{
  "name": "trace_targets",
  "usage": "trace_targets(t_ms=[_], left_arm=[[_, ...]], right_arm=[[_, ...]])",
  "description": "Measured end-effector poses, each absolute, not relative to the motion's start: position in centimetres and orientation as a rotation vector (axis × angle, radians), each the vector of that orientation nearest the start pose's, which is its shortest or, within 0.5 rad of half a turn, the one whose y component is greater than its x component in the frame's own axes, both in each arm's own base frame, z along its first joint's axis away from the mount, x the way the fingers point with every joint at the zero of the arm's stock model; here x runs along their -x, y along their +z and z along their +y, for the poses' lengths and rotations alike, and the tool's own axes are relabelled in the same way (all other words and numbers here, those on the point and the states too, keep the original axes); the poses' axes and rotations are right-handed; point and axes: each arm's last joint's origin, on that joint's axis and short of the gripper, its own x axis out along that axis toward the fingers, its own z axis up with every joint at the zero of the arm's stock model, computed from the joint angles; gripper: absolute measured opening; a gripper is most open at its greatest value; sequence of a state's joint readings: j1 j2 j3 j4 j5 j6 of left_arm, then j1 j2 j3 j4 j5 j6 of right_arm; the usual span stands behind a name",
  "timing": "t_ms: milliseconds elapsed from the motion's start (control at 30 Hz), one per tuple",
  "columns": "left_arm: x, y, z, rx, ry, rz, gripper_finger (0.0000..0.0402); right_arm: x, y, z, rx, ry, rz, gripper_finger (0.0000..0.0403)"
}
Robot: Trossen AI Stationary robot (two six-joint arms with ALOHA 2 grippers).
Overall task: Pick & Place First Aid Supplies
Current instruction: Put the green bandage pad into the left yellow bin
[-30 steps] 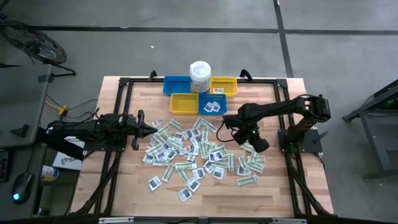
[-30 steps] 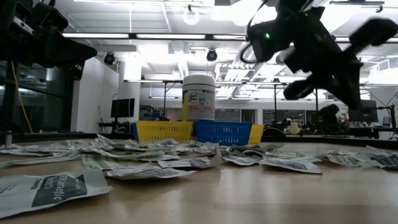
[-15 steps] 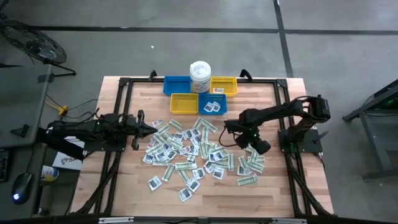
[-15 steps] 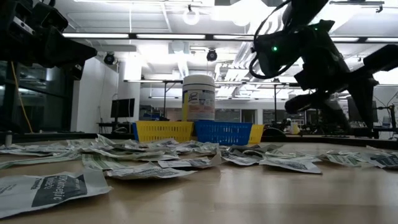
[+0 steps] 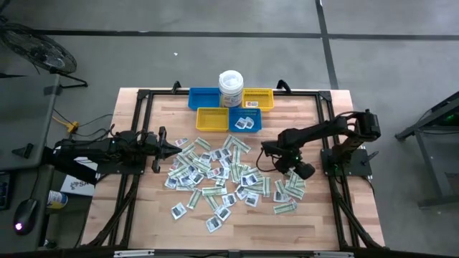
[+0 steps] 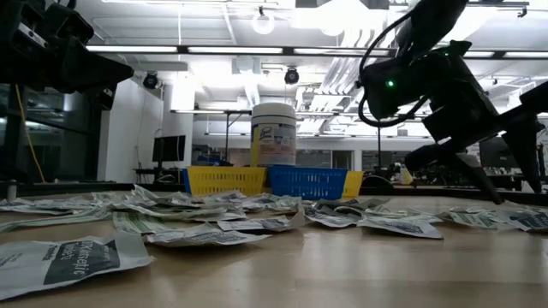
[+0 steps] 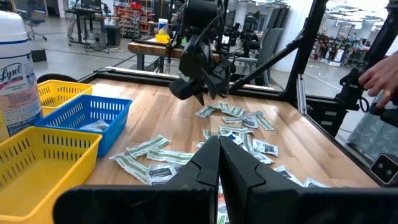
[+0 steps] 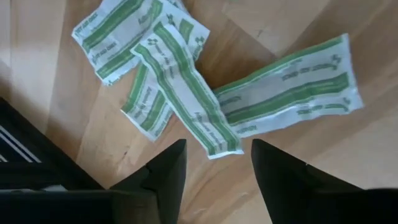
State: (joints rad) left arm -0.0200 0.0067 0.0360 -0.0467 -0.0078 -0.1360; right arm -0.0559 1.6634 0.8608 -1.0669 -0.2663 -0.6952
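Right gripper [image 8: 214, 171], jaws wide, poised over green strips [image 8: 186, 102] lying overlapped on the table, right of the yellow bin [image 5: 211, 119]; closing risks pinching several at once.

From my end the table [image 5: 237, 215] is pale wood planks with visible grain and a soft satin sheen. The first aid packets [image 8: 186, 102] look like thin matt paper, a bit crinkled, green-and-white print. At 12 o'clock the yellow bin [image 5: 211, 120] and blue bin [image 5: 203, 97] are mesh plastic, and the white tub [image 5: 231, 89] is smooth plastic with a glossy label. The right gripper [image 8: 214, 171] fingers look matt black plastic.
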Motion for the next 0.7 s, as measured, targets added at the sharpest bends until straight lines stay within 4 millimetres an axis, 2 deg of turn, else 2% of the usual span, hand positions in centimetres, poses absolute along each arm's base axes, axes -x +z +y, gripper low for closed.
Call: trace_targets(t_ms=[267, 700], left_arm=[[-9.58, 17.07, -0.17, 0.136, -0.011, 0.018, 0.0007], [-9.59, 17.06, -0.17, 0.136, -0.011, 0.019, 0.0007]], right_arm=[[-22.79, 13.62, -0.54, 0.184, 0.746, 1.682, 0.0135], [-22.91, 13.59, -0.54, 0.177, 0.733, 1.673, 0.0028]])
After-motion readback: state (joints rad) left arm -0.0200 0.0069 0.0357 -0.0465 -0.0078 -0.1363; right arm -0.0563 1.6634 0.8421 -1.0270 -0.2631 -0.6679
